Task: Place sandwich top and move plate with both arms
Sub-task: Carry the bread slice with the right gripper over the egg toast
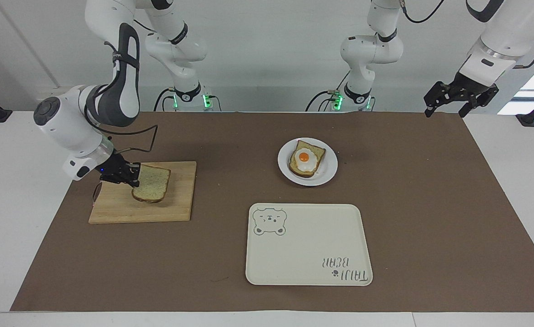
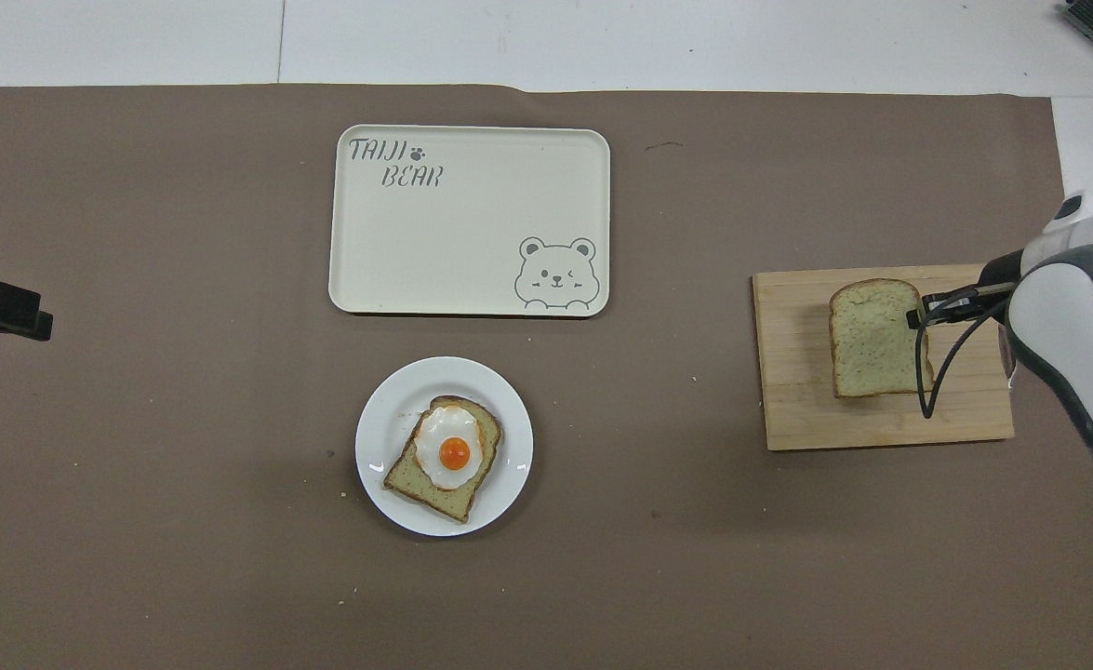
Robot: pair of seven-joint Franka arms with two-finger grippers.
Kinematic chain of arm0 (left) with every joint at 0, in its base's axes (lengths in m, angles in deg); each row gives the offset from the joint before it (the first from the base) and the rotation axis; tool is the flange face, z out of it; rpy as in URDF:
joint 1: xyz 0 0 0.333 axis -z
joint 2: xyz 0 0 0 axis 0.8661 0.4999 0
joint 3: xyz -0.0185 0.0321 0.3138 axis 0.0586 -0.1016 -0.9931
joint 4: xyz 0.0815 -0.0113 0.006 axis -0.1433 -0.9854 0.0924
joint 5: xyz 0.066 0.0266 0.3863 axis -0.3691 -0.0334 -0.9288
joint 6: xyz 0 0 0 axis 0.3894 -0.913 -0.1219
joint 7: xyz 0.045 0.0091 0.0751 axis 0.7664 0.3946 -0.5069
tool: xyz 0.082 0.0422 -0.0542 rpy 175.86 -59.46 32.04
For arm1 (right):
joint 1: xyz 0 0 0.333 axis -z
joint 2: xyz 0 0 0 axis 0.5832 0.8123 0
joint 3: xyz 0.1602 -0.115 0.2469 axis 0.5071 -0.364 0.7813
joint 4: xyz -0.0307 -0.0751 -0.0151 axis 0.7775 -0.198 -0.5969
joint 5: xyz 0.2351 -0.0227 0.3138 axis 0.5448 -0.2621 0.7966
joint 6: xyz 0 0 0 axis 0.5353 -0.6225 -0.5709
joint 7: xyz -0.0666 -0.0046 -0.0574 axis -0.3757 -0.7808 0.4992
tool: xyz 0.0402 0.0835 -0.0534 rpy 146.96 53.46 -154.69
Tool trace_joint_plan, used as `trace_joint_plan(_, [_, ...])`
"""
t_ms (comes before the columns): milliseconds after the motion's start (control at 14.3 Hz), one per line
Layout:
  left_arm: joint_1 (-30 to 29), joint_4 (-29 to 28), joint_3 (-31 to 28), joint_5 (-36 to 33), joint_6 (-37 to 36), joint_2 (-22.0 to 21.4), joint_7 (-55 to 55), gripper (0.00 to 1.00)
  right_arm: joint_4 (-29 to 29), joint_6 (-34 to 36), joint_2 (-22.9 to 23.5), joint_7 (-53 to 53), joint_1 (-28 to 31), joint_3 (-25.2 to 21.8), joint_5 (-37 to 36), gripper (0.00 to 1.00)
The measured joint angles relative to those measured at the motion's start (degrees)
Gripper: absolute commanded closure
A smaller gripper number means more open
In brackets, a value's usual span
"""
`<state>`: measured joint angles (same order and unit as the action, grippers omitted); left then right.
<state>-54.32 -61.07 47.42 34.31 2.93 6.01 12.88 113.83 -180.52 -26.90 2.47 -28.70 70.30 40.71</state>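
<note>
The sandwich top, a plain speckled bread slice, is gripped at one edge by my right gripper. It hangs tilted just above the wooden cutting board at the right arm's end of the table. In the overhead view the slice is over the board, with the right gripper at its edge. The small white plate holds a toast with a fried egg at mid table; it also shows in the overhead view. My left gripper waits open and raised at the left arm's end.
A cream rectangular tray with a bear drawing lies farther from the robots than the plate; it also shows in the overhead view. A brown mat covers the table.
</note>
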Motion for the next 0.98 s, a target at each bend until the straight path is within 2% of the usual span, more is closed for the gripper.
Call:
trace_joint_plan(349, [0.0, 0.0, 0.0, 0.0, 0.0, 0.0, 0.0, 0.00, -1.7, 7.5, -1.5, -5.5, -0.2, 3.0, 5.8, 1.00])
trace_joint_plan(628, [0.0, 0.0, 0.0, 0.0, 0.0, 0.0, 0.0, 0.00, -1.7, 9.3, -1.5, -10.6, -0.9, 7.6, 6.6, 1.00])
trace_joint_plan(977, [0.0, 0.0, 0.0, 0.0, 0.0, 0.0, 0.0, 0.00, -1.7, 9.3, -1.5, -19.3, -7.9, 9.0, 6.7, 1.00])
